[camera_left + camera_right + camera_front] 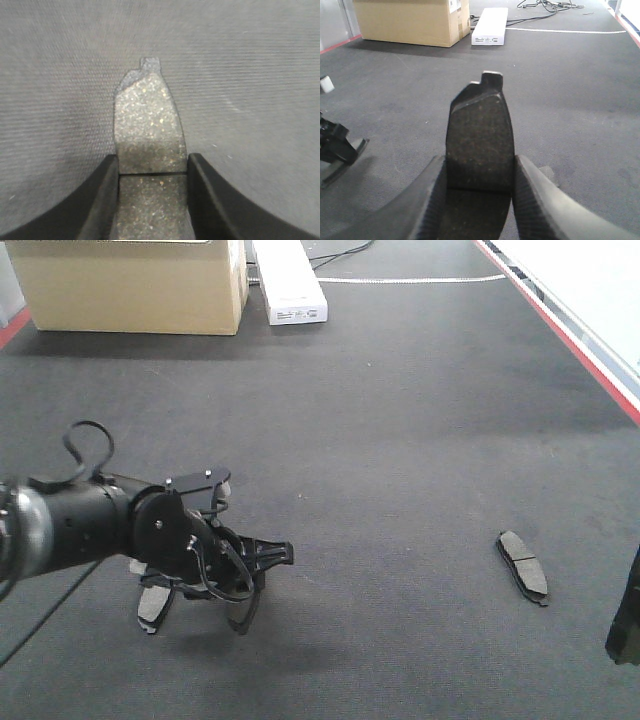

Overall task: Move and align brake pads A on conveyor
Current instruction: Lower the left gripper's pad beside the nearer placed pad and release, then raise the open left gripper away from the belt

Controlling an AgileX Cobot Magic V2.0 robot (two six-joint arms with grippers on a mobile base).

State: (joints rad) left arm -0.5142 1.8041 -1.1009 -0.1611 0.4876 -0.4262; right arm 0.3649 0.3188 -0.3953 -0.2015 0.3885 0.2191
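The left wrist view shows a speckled grey brake pad (pixel 147 127) lengthwise between the black fingers of my left gripper (pixel 152 167), which press on both its long edges just above the conveyor (pixel 250 75). In the front view the left arm (pixel 150 525) hangs low at the left, and a pad (pixel 153 608) shows beneath it. My right gripper (pixel 480 167) is shut on a darker pad (pixel 480 130) held off the belt. That gripper is only a dark shape at the front view's right edge (pixel 626 625). One more pad (pixel 523 565) lies loose on the charcoal conveyor (pixel 400 430).
A cardboard box (pixel 130 285) and a long white box (pixel 290 280) stand on the belt's far end, with cables (pixel 340 252) behind them. A red stripe (pixel 570 335) runs along the belt's right edge.
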